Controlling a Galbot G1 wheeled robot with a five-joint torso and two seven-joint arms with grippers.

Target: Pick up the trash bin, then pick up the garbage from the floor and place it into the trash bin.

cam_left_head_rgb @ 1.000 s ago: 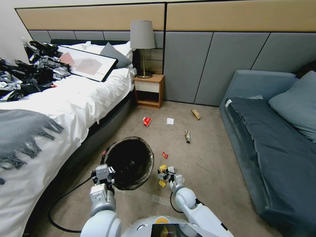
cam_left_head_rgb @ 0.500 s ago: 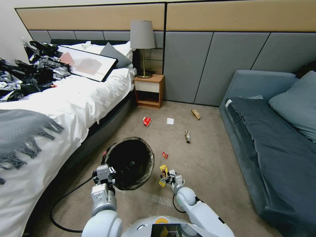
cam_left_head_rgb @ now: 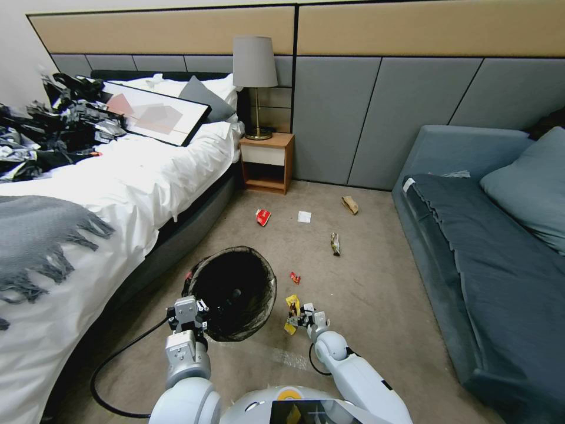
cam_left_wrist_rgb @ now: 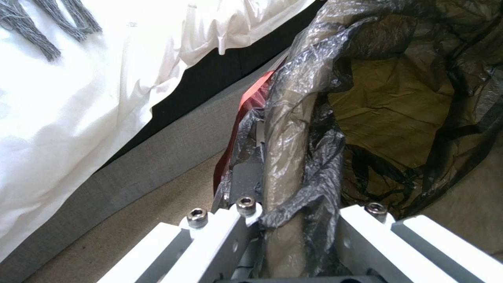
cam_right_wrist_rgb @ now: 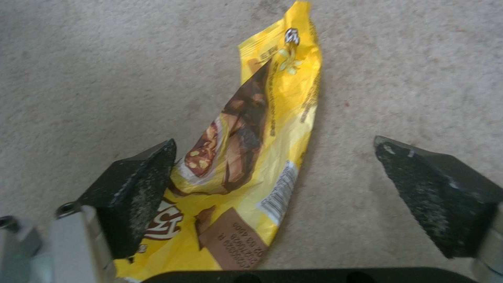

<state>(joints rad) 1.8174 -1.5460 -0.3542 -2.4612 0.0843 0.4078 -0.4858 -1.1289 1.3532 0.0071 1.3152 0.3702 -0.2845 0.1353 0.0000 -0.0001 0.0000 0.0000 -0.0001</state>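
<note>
Meanwhile the right gripper (cam_right_wrist_rgb: 272,188) had settled lower, jaws wide astride the yellow wrapper (cam_right_wrist_rgb: 251,157) on the floor, apparently ready to close; the left gripper (cam_left_wrist_rgb: 293,232) clamped the trash bin (cam_left_head_rgb: 235,291) rim alongside.

Two glossy white arms are showing rounded joints; the left claw (cam_left_head_rgb: 187,310) is wearing silver hex screws and trailing a black cable (looping), the right claw (cam_right_wrist_rgb: 278,196) bearing gritty black pads (cam_right_wrist_rgb: 139,188).

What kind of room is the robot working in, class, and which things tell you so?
Most likely a bedroom, perhaps a hotel room: a bed with white sheets, a nightstand with a lamp, and a sofa along the carpet.
</note>
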